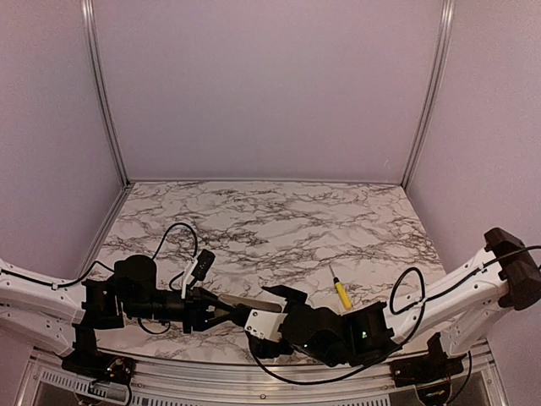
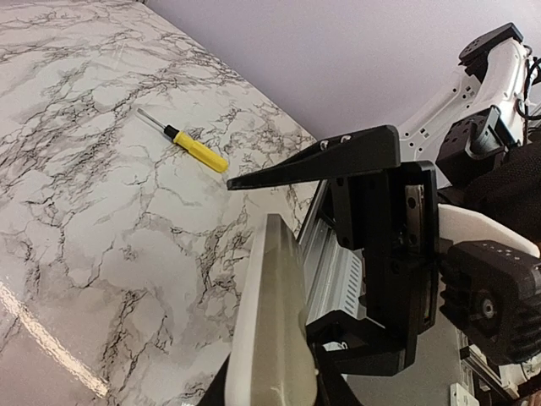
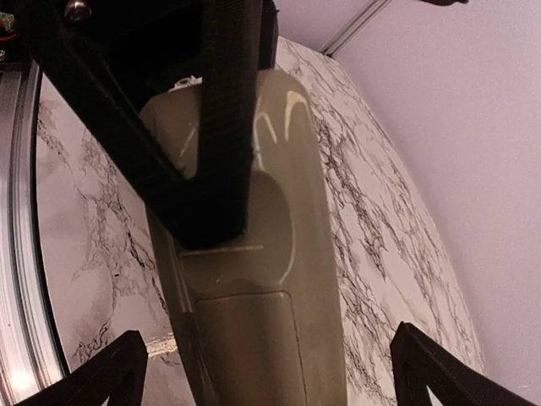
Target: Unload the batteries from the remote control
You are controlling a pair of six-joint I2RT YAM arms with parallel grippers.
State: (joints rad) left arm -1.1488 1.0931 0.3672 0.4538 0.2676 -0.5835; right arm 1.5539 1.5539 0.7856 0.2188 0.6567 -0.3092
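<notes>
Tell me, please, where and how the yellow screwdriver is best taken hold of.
Grip the yellow handle across its width, from straight above: the screwdriver lies flat on the table, open on both sides, and its shaft is far thinner.

Yellow-handled screwdriver [image 1: 341, 293] on marble table [image 1: 279, 222]

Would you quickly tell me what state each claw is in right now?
Left claw: closed, holding the remote control.
Right claw: open, holding nothing.

No legible text, label, brand, number or sign in any view, grey-beige back of the remote control [image 3: 254, 254] plain, yellow handle of the screwdriver [image 2: 196, 145] unmarked, too small to tell from above.
</notes>
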